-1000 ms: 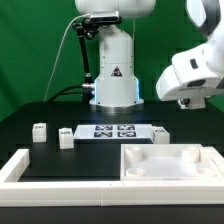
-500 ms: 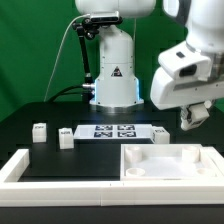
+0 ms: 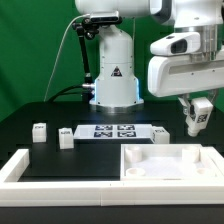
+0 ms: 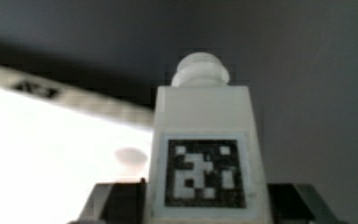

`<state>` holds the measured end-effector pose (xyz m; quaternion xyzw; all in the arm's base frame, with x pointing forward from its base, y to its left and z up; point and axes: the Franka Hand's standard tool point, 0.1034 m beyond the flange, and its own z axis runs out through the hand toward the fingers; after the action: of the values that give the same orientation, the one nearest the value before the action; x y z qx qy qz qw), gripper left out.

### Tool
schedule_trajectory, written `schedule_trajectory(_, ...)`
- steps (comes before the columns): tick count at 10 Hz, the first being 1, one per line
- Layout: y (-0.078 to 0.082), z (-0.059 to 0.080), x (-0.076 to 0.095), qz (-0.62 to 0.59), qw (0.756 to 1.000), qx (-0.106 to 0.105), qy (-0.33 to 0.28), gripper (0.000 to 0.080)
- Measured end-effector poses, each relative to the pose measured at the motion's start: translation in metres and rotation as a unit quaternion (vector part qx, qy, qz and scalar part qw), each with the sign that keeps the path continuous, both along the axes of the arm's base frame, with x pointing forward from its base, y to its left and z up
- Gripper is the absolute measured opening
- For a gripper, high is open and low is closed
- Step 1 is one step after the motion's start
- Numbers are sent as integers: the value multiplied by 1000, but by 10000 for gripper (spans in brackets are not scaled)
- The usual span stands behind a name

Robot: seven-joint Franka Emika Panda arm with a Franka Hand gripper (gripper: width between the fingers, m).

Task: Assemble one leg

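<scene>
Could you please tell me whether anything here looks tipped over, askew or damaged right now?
Nothing stands out. A small white tagged plastic leg and its neighbour stand upright on the black table, the large white rimmed tray lies flat, and the gripper holds a third leg squarely between its fingers.

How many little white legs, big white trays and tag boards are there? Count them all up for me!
Legs: 4, that is 3 loose legs on the table and 1 held leg in the gripper
Tray-like part: 1
Marker board: 1
Total: 6
</scene>
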<state>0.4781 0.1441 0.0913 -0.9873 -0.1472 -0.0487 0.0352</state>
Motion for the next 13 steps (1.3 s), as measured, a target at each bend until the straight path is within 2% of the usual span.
schedule_trajectory(2,-1,2,2,5,998,15,-69,291)
schedule_trajectory(5,-3,1,1,14,998,11,-64,291)
schedule_trajectory(7,-8,16,30,27,997,10,-74,291)
schedule_trajectory(8,-12,18,49,42,996,9,-82,291)
schedule_trajectory(10,-19,10,73,45,995,11,-86,291)
schedule_trajectory(13,-17,10,69,47,995,11,-84,291)
